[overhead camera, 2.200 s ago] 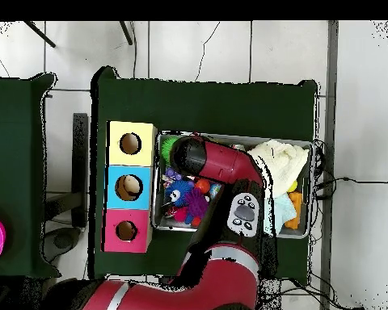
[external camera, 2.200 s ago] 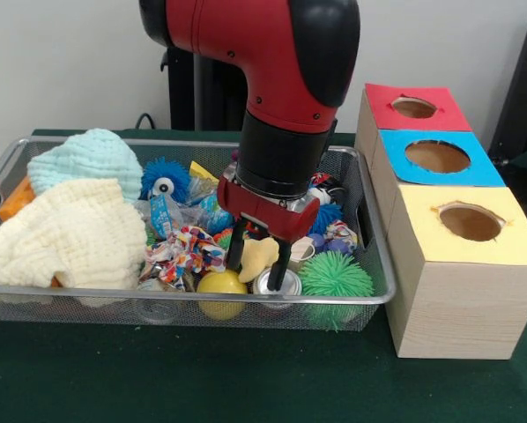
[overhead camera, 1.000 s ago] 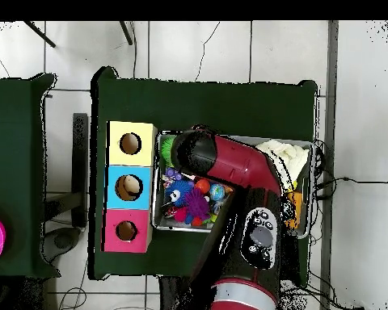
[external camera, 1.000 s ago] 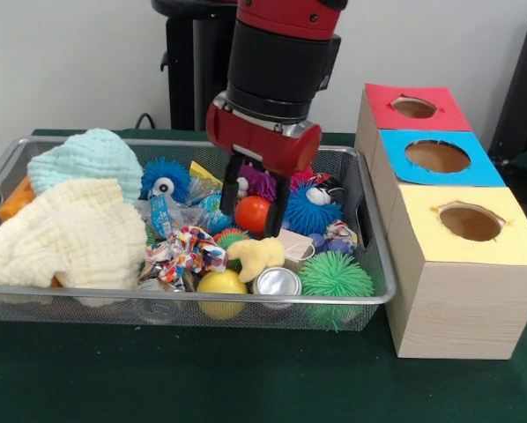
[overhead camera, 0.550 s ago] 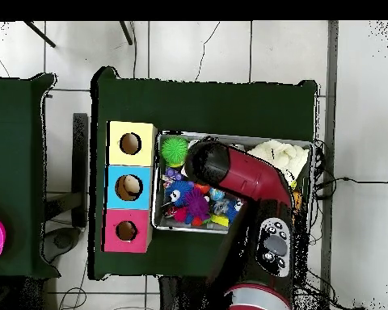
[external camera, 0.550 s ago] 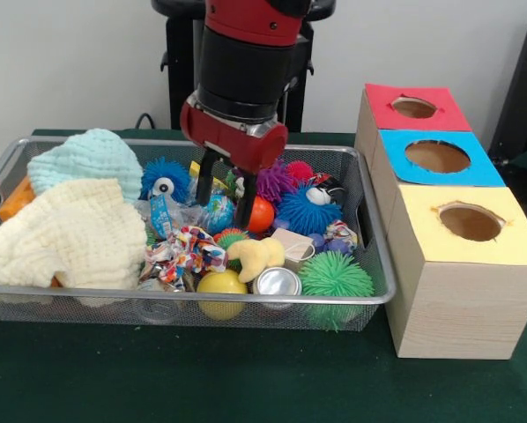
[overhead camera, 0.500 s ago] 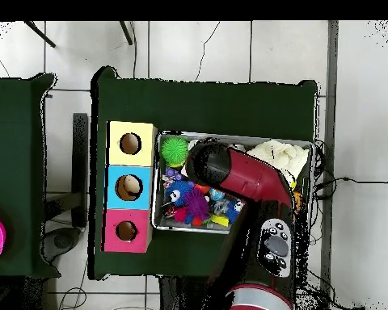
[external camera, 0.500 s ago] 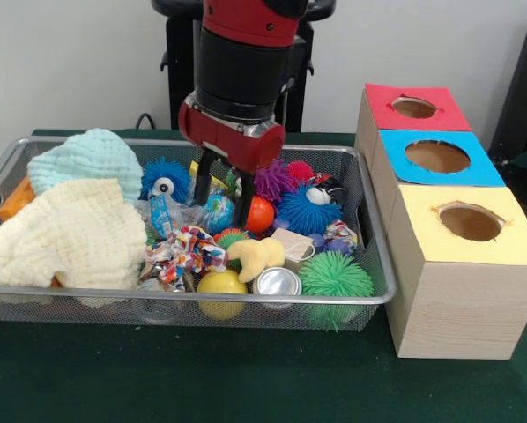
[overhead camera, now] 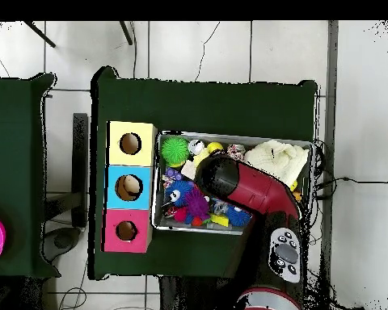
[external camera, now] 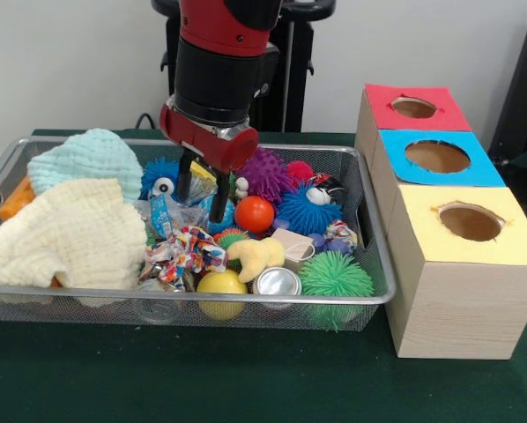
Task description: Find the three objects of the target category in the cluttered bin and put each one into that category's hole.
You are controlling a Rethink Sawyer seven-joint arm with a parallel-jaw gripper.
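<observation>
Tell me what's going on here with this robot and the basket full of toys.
A red and black robot arm is reaching down into a wire bin crowded with toys and cloths. Its gripper hangs over the middle of the clutter, jaws open and empty, next to an orange ball and a blue one-eyed fuzzy toy. Beside the bin stands a wooden box with a red, a blue and a yellow hole on top. Nothing is picked up at this moment.

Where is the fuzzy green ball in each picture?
Front view: the green spiky ball sits in the basket's near right corner, against the wire rim.
Overhead view: the green spiky ball lies in the basket's top left corner.
Shared landmark: it is the toy closest to the yellow box in both.
</observation>
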